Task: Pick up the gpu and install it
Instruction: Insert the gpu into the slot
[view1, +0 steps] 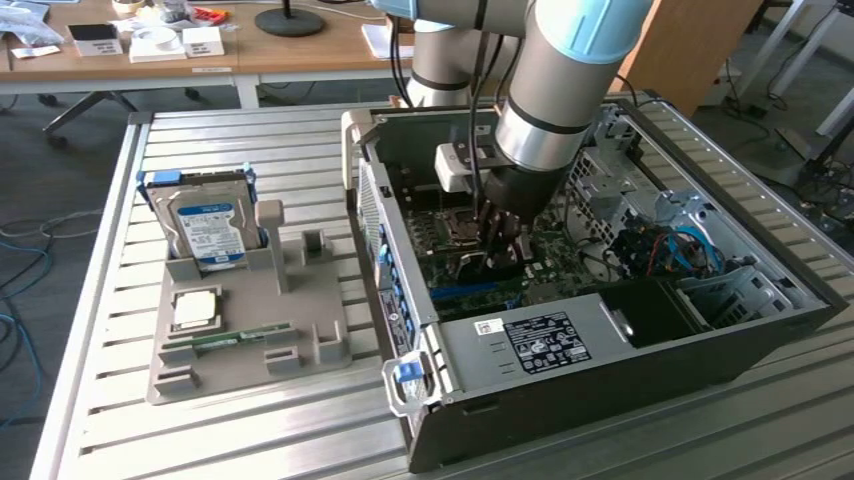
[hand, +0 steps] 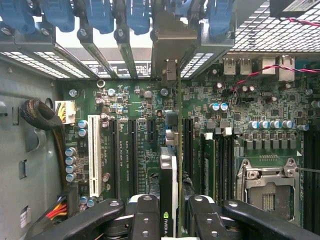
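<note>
Inside the open computer case, which lies on its side on the slatted table, the arm reaches down over the motherboard near the middle of the case. The claw is clamped on the gpu, with one dark finger on each face of the thin card, which stands on edge and upright above the board. In the wrist view the card runs straight from the claw toward the rear wall of the case. There its silver bracket sits in the row of slot openings, beneath the blue latches. The card lines up with one of the long dark expansion slots. It lies between the white slot, toward one side of the case, and the empty processor socket, toward the other. Whether its lower edge is fully seated cannot be told. Outside the case, on the exterior view's left, a grey holder rests on the table. It carries a hard drive standing upright, a square chip and a narrow green memory stick.
</note>
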